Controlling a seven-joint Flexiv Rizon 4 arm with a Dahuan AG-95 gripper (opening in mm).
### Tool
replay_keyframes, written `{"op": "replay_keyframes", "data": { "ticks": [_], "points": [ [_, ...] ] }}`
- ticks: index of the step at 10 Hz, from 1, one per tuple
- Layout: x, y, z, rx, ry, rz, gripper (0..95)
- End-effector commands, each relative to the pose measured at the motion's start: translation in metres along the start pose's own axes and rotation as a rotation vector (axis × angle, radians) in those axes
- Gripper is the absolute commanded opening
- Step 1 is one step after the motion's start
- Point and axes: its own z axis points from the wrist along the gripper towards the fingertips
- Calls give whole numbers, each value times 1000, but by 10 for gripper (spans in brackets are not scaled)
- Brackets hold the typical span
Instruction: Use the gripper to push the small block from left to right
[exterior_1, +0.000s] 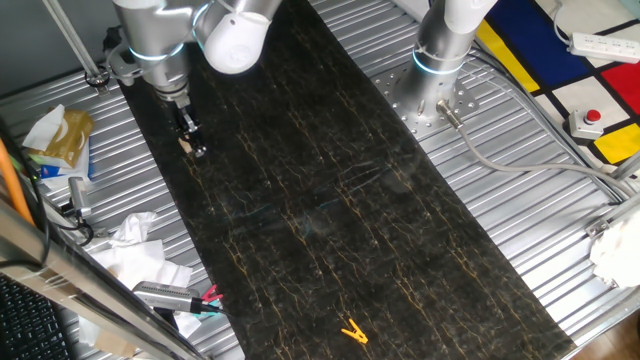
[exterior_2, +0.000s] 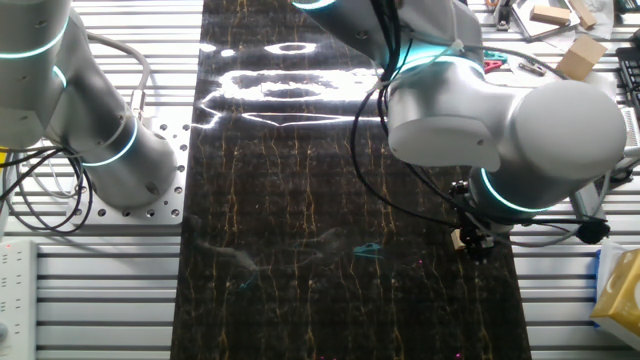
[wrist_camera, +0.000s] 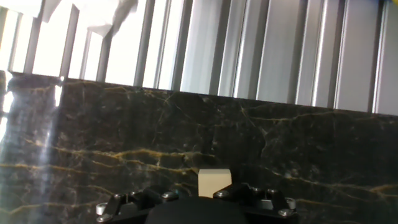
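The small block (exterior_1: 184, 143) is a tiny tan wooden cube on the dark marble mat (exterior_1: 330, 200), near its far-left edge. My gripper (exterior_1: 195, 148) is a narrow black tool under the silver arm. It is down at the mat, and its fingers look wide open and empty. Its tip touches or nearly touches the block's side. In the other fixed view the block (exterior_2: 458, 238) sits just left of the gripper (exterior_2: 477, 248). In the hand view the block (wrist_camera: 214, 182) stands just beyond the black hand housing (wrist_camera: 199, 210). The fingertips are hidden there.
A yellow clip (exterior_1: 353, 332) lies at the mat's near end. The second arm's base (exterior_1: 437, 85) stands on the ribbed metal table beside the mat's right edge. Crumpled tissue and a bag (exterior_1: 60, 135) lie left of the mat. A red button (exterior_1: 591, 118) is at the far right.
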Motion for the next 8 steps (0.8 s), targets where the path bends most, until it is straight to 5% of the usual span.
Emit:
{"op": "replay_keyframes", "data": {
  "ticks": [1,8],
  "points": [
    [-2,2,2,-1,0,11,760],
    [-7,9,7,-24,-6,53,760]
  ]
}}
